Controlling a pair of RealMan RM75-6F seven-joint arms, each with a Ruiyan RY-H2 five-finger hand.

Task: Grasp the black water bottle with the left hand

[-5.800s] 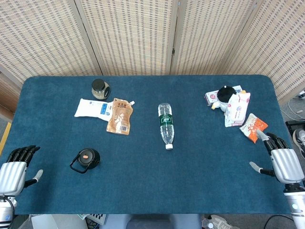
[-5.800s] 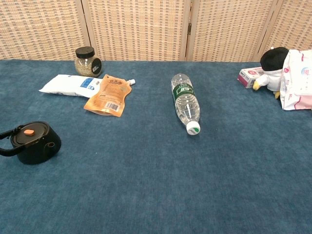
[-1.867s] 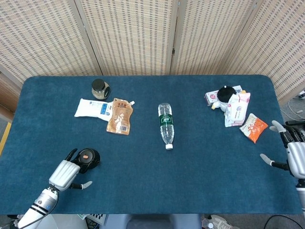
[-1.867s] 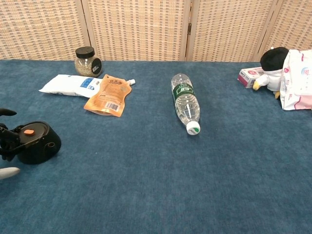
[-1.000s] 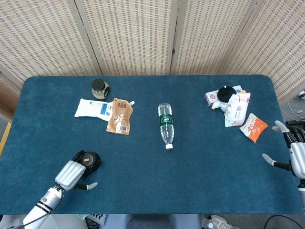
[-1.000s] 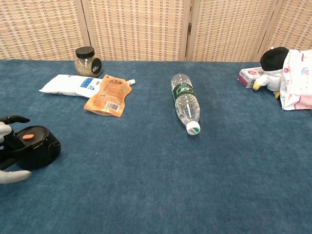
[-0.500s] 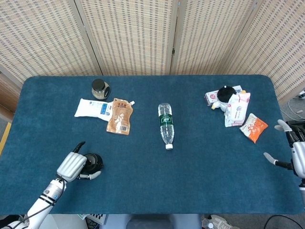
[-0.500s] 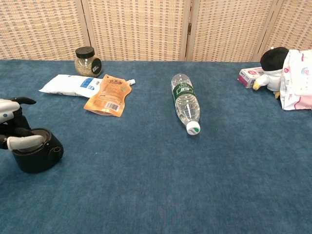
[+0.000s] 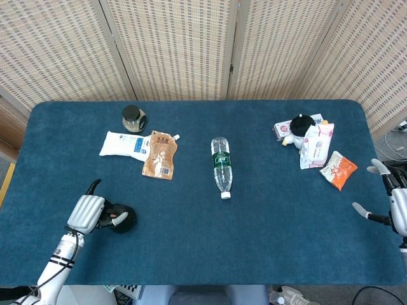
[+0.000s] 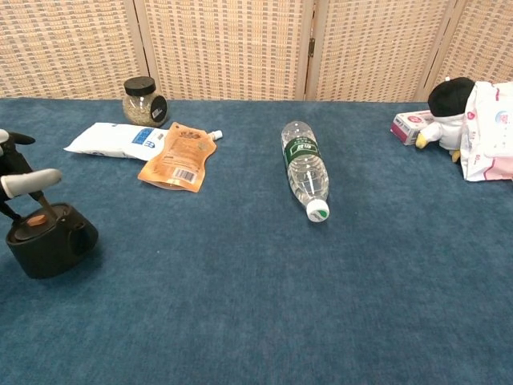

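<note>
Left hand: the left hand (image 9: 87,212) sits at the near left of the table (image 9: 267,241), pressed against the black water bottle (image 9: 121,219); its fingers curl around the bottle's handle while one finger sticks up free. Whether the hold is firm, the pictures do not settle.
Black water bottle: a squat dark flask tilted by its handle just to the inner side of the left hand, touching it; in the chest view the thumb (image 10: 30,182) is above the orange-buttoned lid.
Right hand: the right hand (image 9: 394,206) hangs at the far right edge, fingers spread, nothing in it.
Beyond the left hand: an orange pouch (image 9: 160,154) and a white packet (image 9: 124,144) lie flat and overlapping, with a small jar (image 9: 133,117) behind them, all well apart from the bottle.
Toward the middle: a clear plastic bottle (image 9: 221,164) lies on its side, cap toward the robot, well apart from both hands.
Near the right hand: an orange snack bag (image 9: 338,169) lies just ahead of it; further off, a pink-and-white packet (image 9: 316,144) leans by a black-capped toy (image 9: 300,127).
In the way: nothing lies between the left hand and the black water bottle.
</note>
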